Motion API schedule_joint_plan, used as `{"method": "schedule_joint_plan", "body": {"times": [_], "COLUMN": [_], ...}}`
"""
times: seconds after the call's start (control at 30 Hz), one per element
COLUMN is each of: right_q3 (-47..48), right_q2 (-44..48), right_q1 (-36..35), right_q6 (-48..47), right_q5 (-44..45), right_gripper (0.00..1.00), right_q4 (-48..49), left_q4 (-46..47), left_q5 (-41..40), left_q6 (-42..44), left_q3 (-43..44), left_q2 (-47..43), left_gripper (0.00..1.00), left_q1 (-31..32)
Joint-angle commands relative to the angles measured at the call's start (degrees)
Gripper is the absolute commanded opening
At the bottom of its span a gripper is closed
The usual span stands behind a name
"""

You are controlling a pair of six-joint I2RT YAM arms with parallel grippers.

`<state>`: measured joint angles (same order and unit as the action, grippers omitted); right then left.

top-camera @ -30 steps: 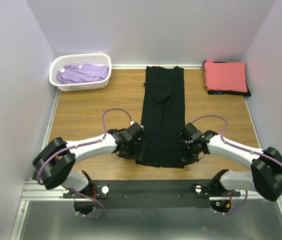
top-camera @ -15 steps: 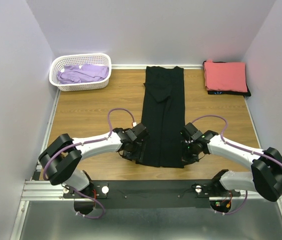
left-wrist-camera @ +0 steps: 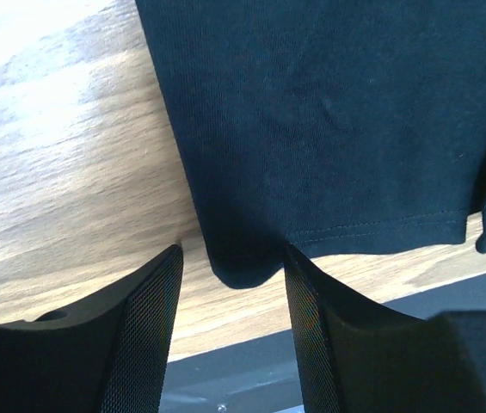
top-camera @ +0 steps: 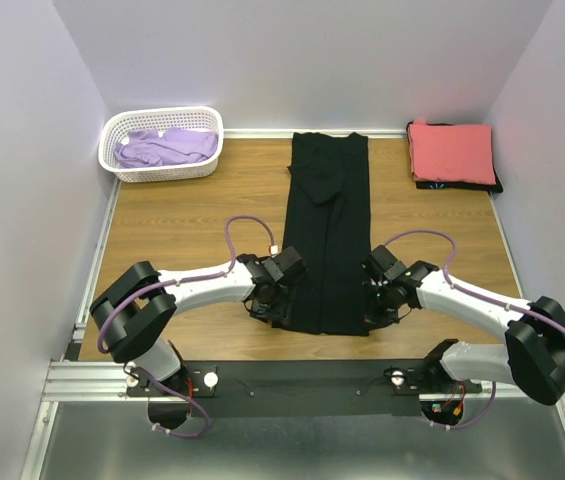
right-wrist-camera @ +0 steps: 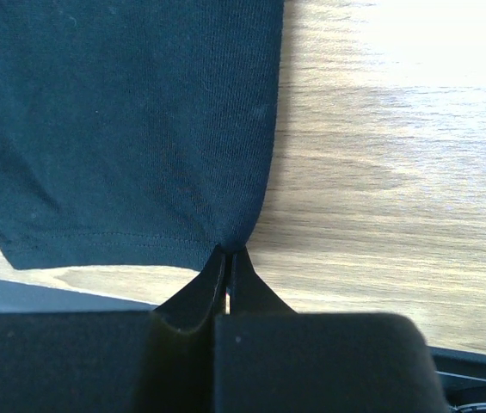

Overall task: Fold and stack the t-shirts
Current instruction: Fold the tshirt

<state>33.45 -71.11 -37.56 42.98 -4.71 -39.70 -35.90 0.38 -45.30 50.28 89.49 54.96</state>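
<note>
Wood-grain table [top-camera: 192,220] is seen between pale walls. Down its middle the black t-shirt [top-camera: 327,240] is laid out as a long narrow strip, with its hem toward the arms. At the far left a white basket [top-camera: 122,130] is set, and a lavender t-shirt [top-camera: 167,147] is heaped inside it. At the far right a folded coral-red t-shirt [top-camera: 450,150] is stacked on a dark t-shirt [top-camera: 457,185], of which only the edge is shown.

The step in hand is judged to be taking both near corners of the strip so that the hem can be carried to the far end. For a clean fold, both corners should be pinched before anything is lifted, and every layer at each corner should be caught. The two corners should then be raised together and moved level, so that the strip is not skewed or dragged. The hem should be laid square on the far edge.

The left gripper [left-wrist-camera: 232,267] is held apart, roughly half spread, with the near-left corner of the cloth between its fingers [left-wrist-camera: 152,301]. That corner is framed but not seen to be pinched, though the inner finger appears to be touched by the fabric. The right gripper [right-wrist-camera: 228,258] is closed tight, and the near-right corner of the cloth is nipped at its tips, low against the wood.
</note>
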Motion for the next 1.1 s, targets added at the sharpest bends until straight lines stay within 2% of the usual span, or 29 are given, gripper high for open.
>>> {"method": "schedule_joint_plan", "body": {"times": [0.0,0.1,0.17,0.27,0.3,0.37,0.4,0.47,0.5,0.9,1.07], "right_q3": [-0.32,-0.23,-0.23,-0.4,-0.41,-0.58,-0.58,-0.84,-1.02,0.12,4.32], "right_q2": [1.15,1.94,2.2,2.29,2.21,2.38,2.47,3.08,3.43,7.65,7.57], "right_q1": [-0.5,-0.5,-0.5,-0.5,-0.5,-0.5,-0.5,-0.5,-0.5,-0.58,-0.58], "right_q6": [-0.53,-0.53,-0.44,-0.35,-0.35,-0.53,-0.44,-0.18,0.08,-0.79,-1.32], "right_q5": [0.14,0.14,0.58,0.67,0.67,0.58,0.49,0.4,0.4,-7.59,-2.95], "right_gripper": [0.01,0.01,0.01,0.0,0.01,0.0,0.0,0.01,0.0,0.01,0.0], "right_q4": [-1.25,-1.43,-1.52,-1.61,-1.69,-1.69,-1.95,-3.09,-3.53,-11.44,-14.17], "left_q4": [-2.33,-3.12,-3.47,-3.48,-3.47,-3.56,-3.56,-4.0,-4.18,-6.64,-6.46], "left_q5": [-2.32,-2.4,-2.49,-2.58,-2.58,-2.41,-2.49,-2.67,-2.75,-0.73,0.59], "left_q6": [-0.93,-0.49,-0.23,-0.49,-0.49,-0.41,-0.32,-0.23,-0.32,-2.86,-2.96], "left_q3": [1.31,1.75,1.92,2.01,2.01,2.01,1.93,1.66,1.49,-3.26,-1.78], "left_q2": [1.38,2.35,2.79,3.23,3.58,3.58,3.5,2.88,2.62,-6.33,-7.93], "left_gripper": [0.59,0.59,0.55,0.44,0.36,0.28,0.19,0.07,0.04,0.01,0.01], "left_q1": [0.76,1.46,1.73,2.17,2.26,2.34,2.35,2.35,2.35,2.87,2.79]}}
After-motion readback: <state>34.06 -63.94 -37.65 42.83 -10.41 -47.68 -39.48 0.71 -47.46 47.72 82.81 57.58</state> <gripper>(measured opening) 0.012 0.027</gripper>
